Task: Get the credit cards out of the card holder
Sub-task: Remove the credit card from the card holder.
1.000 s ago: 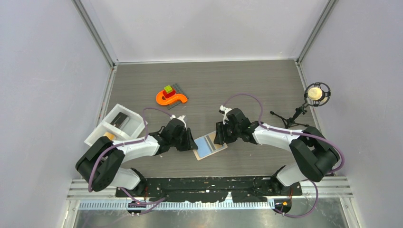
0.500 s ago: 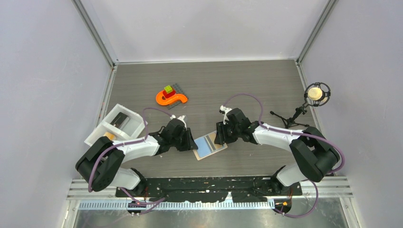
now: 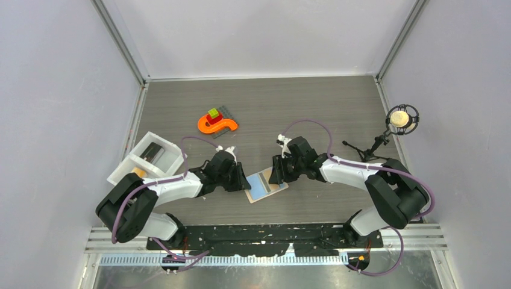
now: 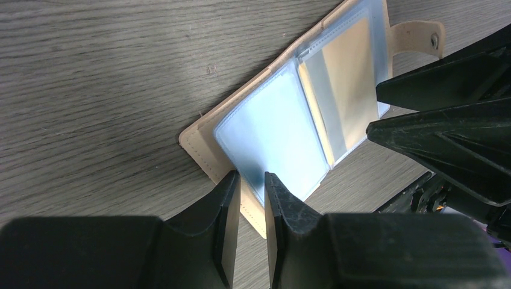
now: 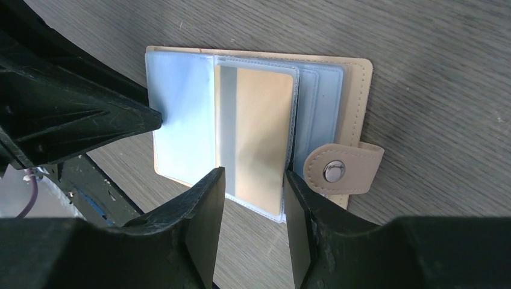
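The beige card holder [image 3: 264,186] lies open and flat on the table, pale blue sleeves up. An orange-yellow credit card [image 5: 262,132] sits in a clear sleeve near the snap tab [image 5: 340,170]; it also shows in the left wrist view [image 4: 352,78]. My left gripper [image 3: 244,182] is nearly shut, and its tips [image 4: 252,177] rest on the holder's [image 4: 271,126] left edge. My right gripper [image 3: 275,176] is open, its jaws [image 5: 253,177] straddling the near end of the orange-yellow card. No black card shows in the holder.
A white two-compartment tray [image 3: 172,159] stands at the left with a dark flat thing [image 3: 152,152] in it. An orange S-shaped toy [image 3: 217,124] with small blocks lies at the back. A microphone on a stand [image 3: 402,118] is at the right.
My right gripper has edged slightly left over the holder. The left gripper and the holder have not moved.
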